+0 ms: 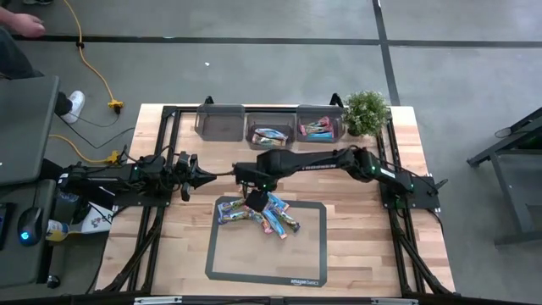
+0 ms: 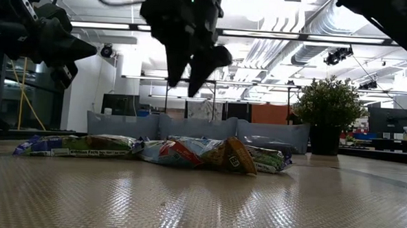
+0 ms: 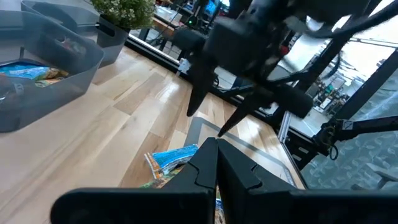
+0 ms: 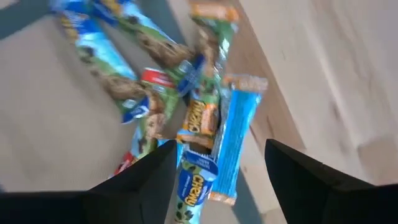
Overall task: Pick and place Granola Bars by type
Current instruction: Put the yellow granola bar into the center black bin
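Note:
Several granola bars (image 1: 258, 216) in blue, green and multicolour wrappers lie in a loose pile on the grey mat (image 1: 309, 254); in the low view the granola bars (image 2: 160, 152) rest flat on the table. My right gripper (image 2: 184, 86) hangs open above the pile, fingers pointing down, touching nothing. In the right wrist view a bright blue bar (image 4: 235, 137) and a bar marked Chewy (image 4: 194, 177) lie between its spread fingers, below them. My left gripper (image 1: 207, 175) waits shut and level over the table's left side.
Three clear grey bins stand along the far edge: the left bin (image 1: 220, 121) shows nothing inside, while the middle bin (image 1: 271, 134) and the right bin (image 1: 320, 129) hold bars. A potted plant (image 1: 366, 110) stands at the far right corner. Bare mat lies toward the near edge.

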`<action>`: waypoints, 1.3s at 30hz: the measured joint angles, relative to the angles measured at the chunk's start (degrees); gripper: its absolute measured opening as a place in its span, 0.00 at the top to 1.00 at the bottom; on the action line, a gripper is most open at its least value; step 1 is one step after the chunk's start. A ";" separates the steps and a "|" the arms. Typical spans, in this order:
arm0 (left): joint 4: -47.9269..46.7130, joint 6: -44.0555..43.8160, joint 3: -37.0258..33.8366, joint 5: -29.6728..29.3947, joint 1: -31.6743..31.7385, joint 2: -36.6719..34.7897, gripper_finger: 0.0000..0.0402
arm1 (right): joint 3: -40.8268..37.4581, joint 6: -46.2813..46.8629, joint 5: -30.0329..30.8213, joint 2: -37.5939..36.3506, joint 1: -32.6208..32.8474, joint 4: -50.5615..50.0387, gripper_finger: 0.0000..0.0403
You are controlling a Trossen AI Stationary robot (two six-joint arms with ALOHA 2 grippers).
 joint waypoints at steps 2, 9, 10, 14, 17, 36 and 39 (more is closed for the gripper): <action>-0.01 -0.01 0.00 0.02 0.02 0.01 1.00 | -1.74 4.00 -0.45 0.06 0.14 0.31 0.44; -0.01 -0.03 0.00 0.02 0.02 -0.01 1.00 | -10.54 7.96 -2.16 0.08 0.07 5.70 0.44; -0.01 -0.03 0.00 0.02 -0.01 0.01 1.00 | -11.57 7.94 -2.14 0.08 0.07 6.49 0.44; -0.01 -0.03 0.01 0.09 0.02 0.01 1.00 | -14.92 7.83 -2.20 0.08 0.00 7.33 0.44; 0.00 -0.05 0.02 0.47 0.00 0.01 1.00 | -16.70 7.81 -2.37 0.10 -0.26 7.75 0.44; 0.01 -0.07 0.02 0.56 0.02 0.01 1.00 | -17.65 6.24 2.87 0.09 -0.63 13.80 0.44; 0.01 -0.06 0.02 0.58 0.02 0.01 1.00 | -17.65 6.24 2.93 0.10 -1.18 13.84 0.44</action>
